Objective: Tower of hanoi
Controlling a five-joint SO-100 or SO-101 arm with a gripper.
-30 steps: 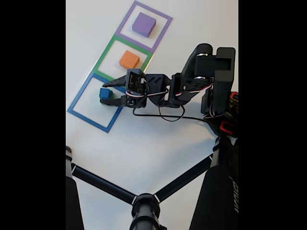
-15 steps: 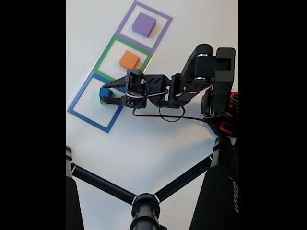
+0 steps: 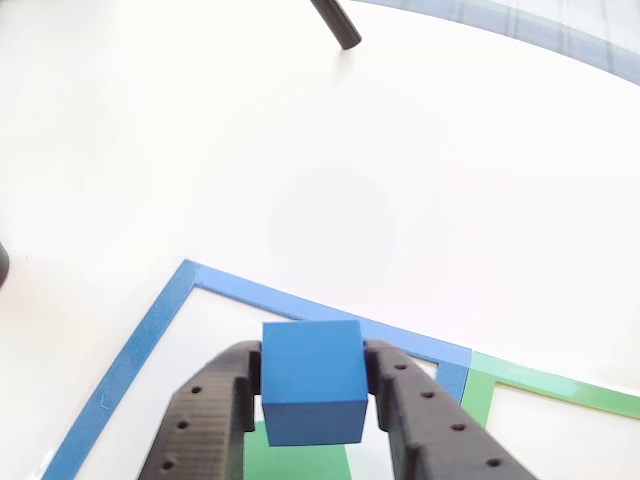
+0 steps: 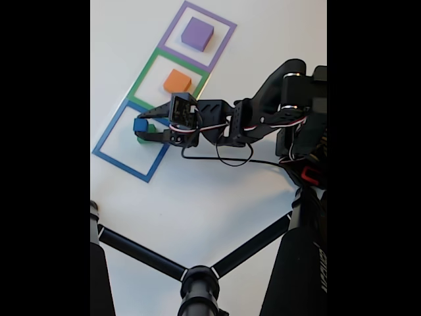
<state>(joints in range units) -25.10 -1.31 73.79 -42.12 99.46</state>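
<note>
Bright, even light washes the white table (image 4: 217, 191) nearly featureless; shadows are faint, and both views are slightly soft.

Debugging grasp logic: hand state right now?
Hand: closed on the blue cube, held above a green block.

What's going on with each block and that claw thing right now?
Claw: shut on the blue cube, over the blue square.
Blue cube: gripped, apparently lifted off the green block.
Green block: lying in the blue square, under the cube.
Orange block: resting in the green square, untouched.
Purple block: resting in the purple square, untouched.
</note>
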